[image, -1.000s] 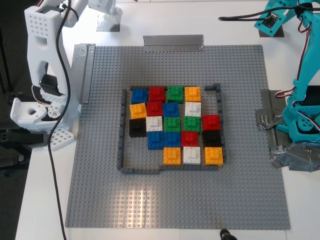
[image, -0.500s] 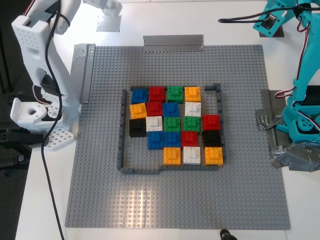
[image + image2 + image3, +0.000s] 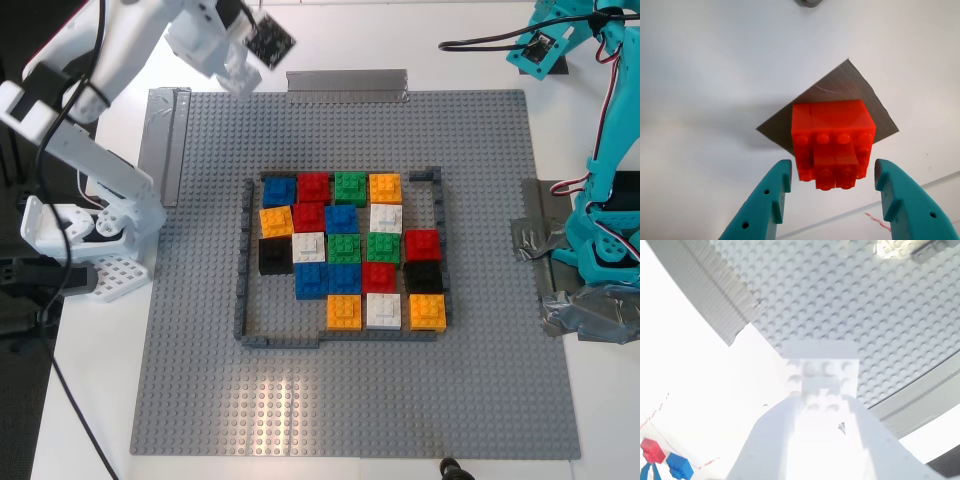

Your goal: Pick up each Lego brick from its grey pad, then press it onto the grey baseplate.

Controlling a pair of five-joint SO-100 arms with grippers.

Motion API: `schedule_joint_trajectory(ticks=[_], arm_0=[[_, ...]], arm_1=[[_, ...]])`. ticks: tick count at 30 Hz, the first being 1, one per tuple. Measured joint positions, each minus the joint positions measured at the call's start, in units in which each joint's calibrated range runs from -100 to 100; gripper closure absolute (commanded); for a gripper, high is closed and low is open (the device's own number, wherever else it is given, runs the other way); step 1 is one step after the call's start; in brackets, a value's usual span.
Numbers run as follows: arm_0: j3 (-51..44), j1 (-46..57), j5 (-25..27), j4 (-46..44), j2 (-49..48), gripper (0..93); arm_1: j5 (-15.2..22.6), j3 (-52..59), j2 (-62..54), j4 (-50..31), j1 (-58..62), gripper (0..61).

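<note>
Grey baseplate (image 3: 480, 380) covered most of the white bench (image 3: 90, 400), carrying twenty coloured bricks inside a thin dark frame (image 3: 243, 270). My second end effector (image 3: 820, 405), white, hung over the plate's corner at the exterior view's top left, clamped on one white brick (image 3: 822, 372). My first end effector (image 3: 832, 182), teal, stood open around one red brick (image 3: 832, 142) resting on its grey pad (image 3: 785, 127).

My second gripper (image 3: 240, 75) has swung over the grey baseplate (image 3: 200, 330)
</note>
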Motion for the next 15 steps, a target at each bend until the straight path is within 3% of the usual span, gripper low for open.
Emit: schedule_joint_trajectory(ticks=[7, 15], arm_0=[[0.1, 0.2, -0.7, 0.0, 0.0, 74.3], [0.1, 0.2, -0.9, 0.0, 0.0, 74.4]], arm_1=[[0.3, 6.1, -9.2, 4.4, 11.0, 61.2], [3.5, 6.2, -15.4, 14.1, 26.1, 61.2]])
